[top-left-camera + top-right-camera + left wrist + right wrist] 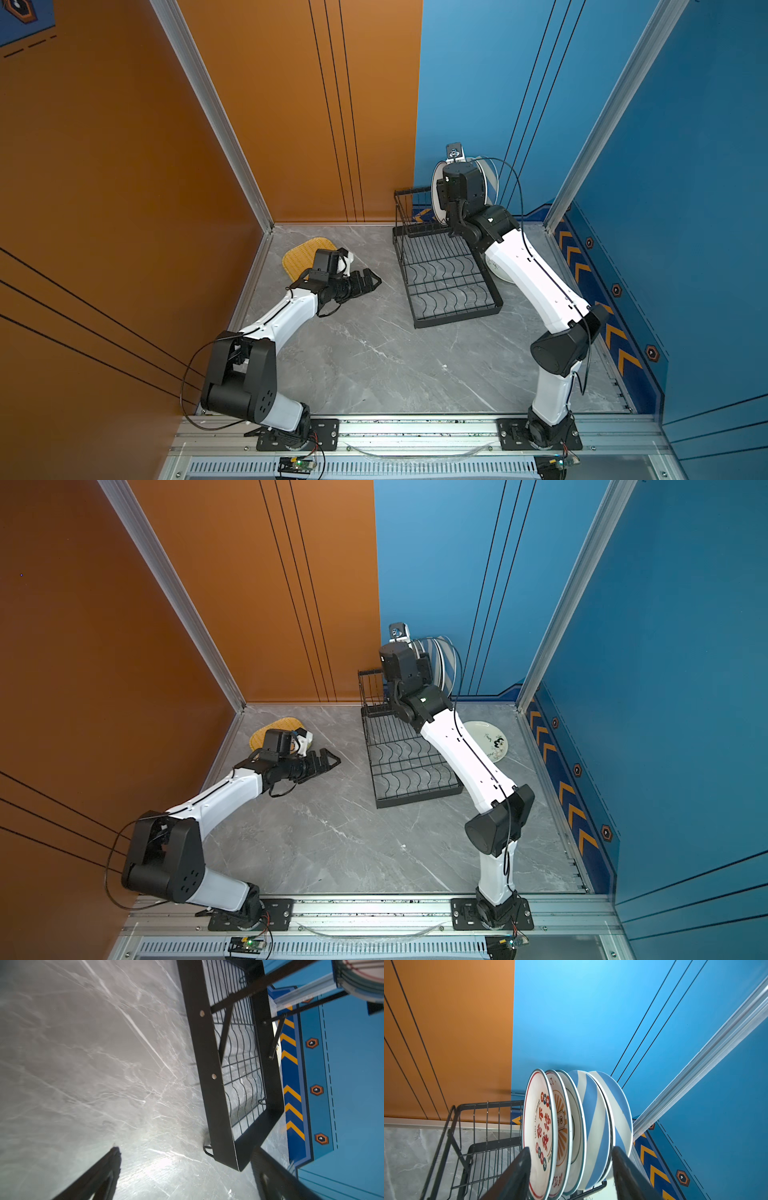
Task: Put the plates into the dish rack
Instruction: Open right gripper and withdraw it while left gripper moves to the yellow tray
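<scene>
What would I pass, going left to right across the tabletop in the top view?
yellow woven plate → left claw, open and empty → dish rack → white printed plate, lying flat

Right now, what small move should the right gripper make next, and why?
Probably draw the right gripper back from the plates: its jaws stand open astride the row in the dish rack, seemingly gripping none, while a white plate lies beside the rack.
</scene>
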